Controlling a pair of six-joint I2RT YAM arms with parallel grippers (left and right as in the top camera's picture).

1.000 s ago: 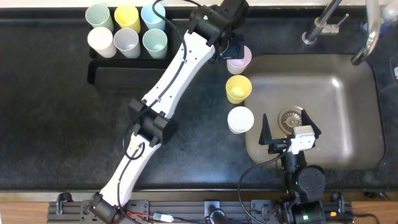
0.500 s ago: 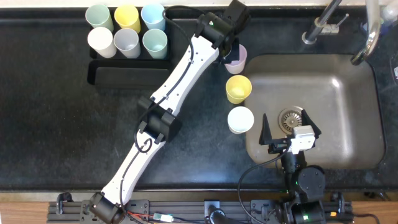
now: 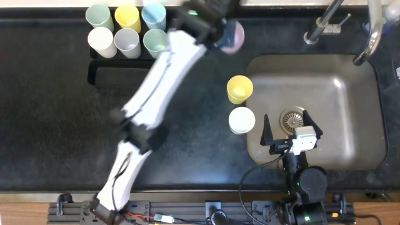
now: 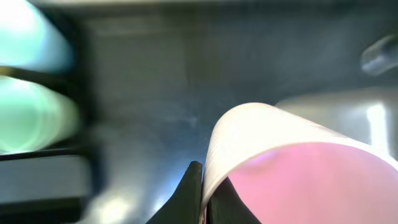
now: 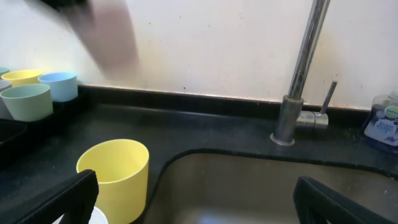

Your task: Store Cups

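Note:
My left gripper (image 3: 220, 32) is lifted over the counter's far edge, shut on the rim of a pink cup (image 3: 232, 36). Seen from the left wrist, the pink cup (image 4: 298, 168) tilts with its rim pinched between the fingers of the gripper (image 4: 202, 199). Several cups (image 3: 128, 28) stand upright in a black tray (image 3: 119, 73) at the back left. A yellow cup (image 3: 239, 89) and a white cup (image 3: 242, 120) stand on the counter beside the sink. My right gripper (image 3: 290, 129) hangs open over the sink, with the yellow cup (image 5: 115, 171) nearby.
The steel sink (image 3: 340, 94) takes up the right side, with a faucet (image 3: 322, 25) behind it. A soap bottle (image 5: 382, 121) stands at the far right. The tray's front row (image 3: 125, 75) holds no cups.
The left arm has lifted the pink cup off the counter beside the sink and swung it up and left toward the tray. The right arm has not moved.

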